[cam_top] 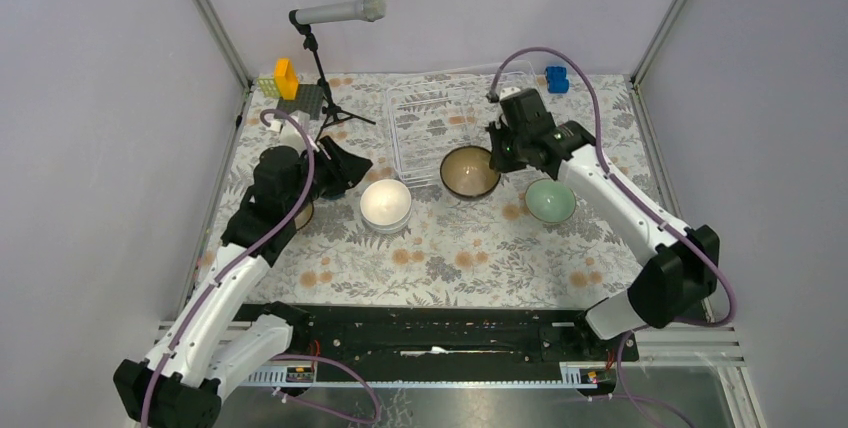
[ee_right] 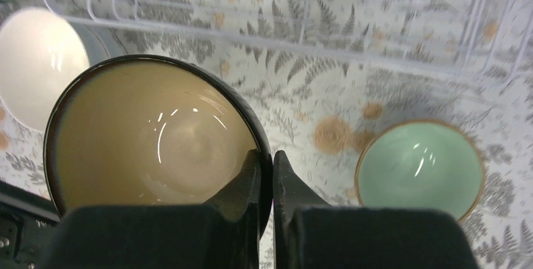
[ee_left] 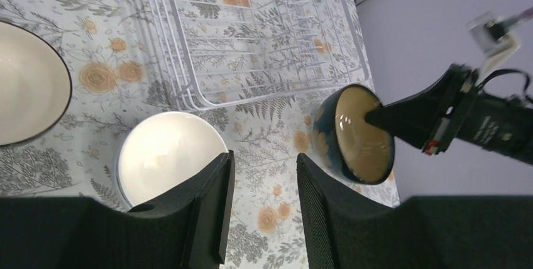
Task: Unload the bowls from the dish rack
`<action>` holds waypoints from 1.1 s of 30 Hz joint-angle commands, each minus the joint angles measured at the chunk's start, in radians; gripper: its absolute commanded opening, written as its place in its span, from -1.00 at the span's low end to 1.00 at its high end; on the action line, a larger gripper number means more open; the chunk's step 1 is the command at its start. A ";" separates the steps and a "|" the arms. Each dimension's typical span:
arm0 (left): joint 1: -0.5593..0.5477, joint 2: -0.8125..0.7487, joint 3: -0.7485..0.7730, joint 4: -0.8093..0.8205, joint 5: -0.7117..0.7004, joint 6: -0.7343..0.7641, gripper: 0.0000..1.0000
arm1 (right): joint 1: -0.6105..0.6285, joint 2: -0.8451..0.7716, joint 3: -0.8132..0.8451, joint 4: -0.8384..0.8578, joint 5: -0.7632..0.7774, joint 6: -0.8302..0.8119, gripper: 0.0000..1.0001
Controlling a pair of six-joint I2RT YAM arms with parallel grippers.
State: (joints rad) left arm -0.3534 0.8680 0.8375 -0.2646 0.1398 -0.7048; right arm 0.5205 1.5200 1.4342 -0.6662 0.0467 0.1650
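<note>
My right gripper [cam_top: 497, 153] is shut on the rim of a dark teal-blue bowl [cam_top: 470, 172] with a tan inside. It holds the bowl tilted just in front of the dish rack's [cam_top: 440, 118] near edge. In the right wrist view one finger is inside the bowl [ee_right: 157, 143] and one outside, at the gripper [ee_right: 271, 162]. A mint bowl [cam_top: 550, 200] sits on the table to its right. A white bowl [cam_top: 386, 204] sits to its left. My left gripper [ee_left: 264, 181] is open and empty beside the white bowl [ee_left: 166, 156]. No bowl shows inside the rack [ee_left: 264, 36].
A cream bowl with a dark rim [ee_left: 25, 90] lies under my left arm [cam_top: 280, 188]. A microphone stand [cam_top: 320, 58], yellow and grey blocks [cam_top: 285, 83] and a blue block [cam_top: 557, 79] stand at the back. Walls close the sides.
</note>
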 commanded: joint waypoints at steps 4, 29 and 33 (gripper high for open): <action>-0.005 -0.066 -0.004 -0.029 0.092 -0.064 -0.06 | -0.003 -0.181 -0.307 0.165 -0.053 0.046 -1.00; -0.009 -0.142 -0.082 -0.094 0.086 -0.073 0.13 | -0.002 -0.072 -0.437 0.443 0.121 0.161 -1.00; -0.008 -0.139 -0.080 -0.097 0.087 -0.073 0.14 | -0.002 -0.186 -0.444 0.391 0.168 0.160 -1.00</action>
State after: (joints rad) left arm -0.3592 0.7387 0.7567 -0.3737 0.2352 -0.7898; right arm 0.5205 1.4971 0.9707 -0.3092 0.1574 0.2966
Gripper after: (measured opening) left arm 0.565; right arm 0.055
